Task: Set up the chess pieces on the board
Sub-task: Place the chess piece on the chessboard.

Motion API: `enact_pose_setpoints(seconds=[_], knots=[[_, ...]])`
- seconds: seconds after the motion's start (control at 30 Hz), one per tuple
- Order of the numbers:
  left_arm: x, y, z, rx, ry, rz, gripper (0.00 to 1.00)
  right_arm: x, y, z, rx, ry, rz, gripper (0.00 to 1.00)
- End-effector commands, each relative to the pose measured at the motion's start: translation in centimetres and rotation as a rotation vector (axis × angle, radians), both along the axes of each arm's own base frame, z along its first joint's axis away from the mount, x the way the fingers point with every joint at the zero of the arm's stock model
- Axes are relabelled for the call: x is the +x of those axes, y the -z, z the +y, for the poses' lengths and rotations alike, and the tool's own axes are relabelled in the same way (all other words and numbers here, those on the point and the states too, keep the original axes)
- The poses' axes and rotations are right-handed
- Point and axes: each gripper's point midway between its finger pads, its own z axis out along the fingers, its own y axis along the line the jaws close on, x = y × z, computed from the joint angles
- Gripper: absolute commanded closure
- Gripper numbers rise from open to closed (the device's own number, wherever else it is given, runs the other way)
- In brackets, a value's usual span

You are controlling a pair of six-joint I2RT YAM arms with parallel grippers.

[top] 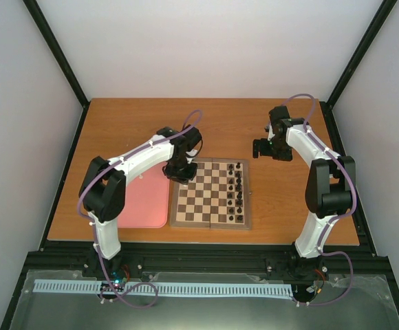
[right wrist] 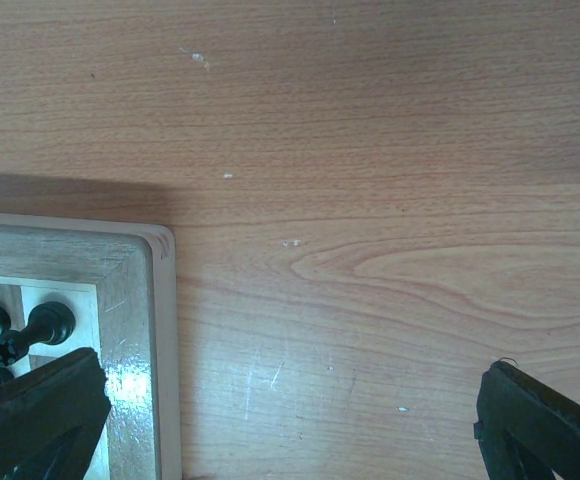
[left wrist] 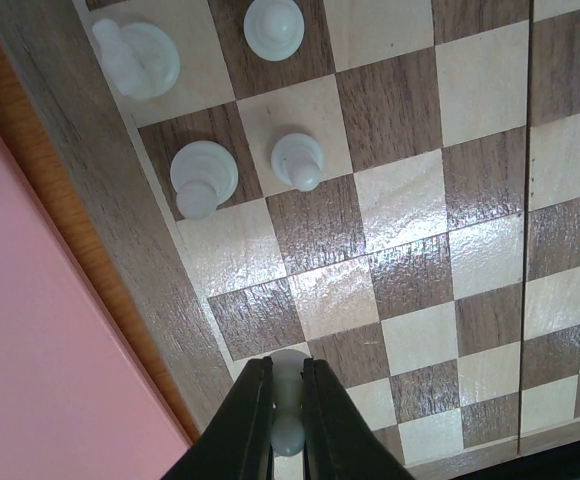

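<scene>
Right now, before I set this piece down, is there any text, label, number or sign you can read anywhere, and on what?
No text can be read in any of the three views.
The border of the board carries no letters or numbers.
The pink tray, the table and the white piece held in the left gripper show no markings.

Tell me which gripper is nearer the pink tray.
Left. The left gripper, shut on a white piece, hangs over the board's left edge, just beside the pink tray. The right gripper, open, is over bare table beyond the board's far right corner.
</scene>
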Motion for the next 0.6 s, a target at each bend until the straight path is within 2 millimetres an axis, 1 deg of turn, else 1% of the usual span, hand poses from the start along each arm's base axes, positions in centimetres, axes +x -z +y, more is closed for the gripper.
enact_pose_setpoints(seconds=[0.0,0.33,0.57], knots=[[0.5,0.0,-0.8,-0.001,0.01,-0.018,0.99,0.5,-0.5,-0.5,-0.011,0.011,-0.017,0.0],[0.3,1.1,-0.9,0.016,0.032,0.02,0.99,0.8,-0.3,-0.6,-0.014,0.013,-0.02,0.0],[0.5,1.6,-1.6,0.024,0.036,0.02,0.99,0.8,-0.4,-0.6,-0.017,0.015,-0.032,0.0]])
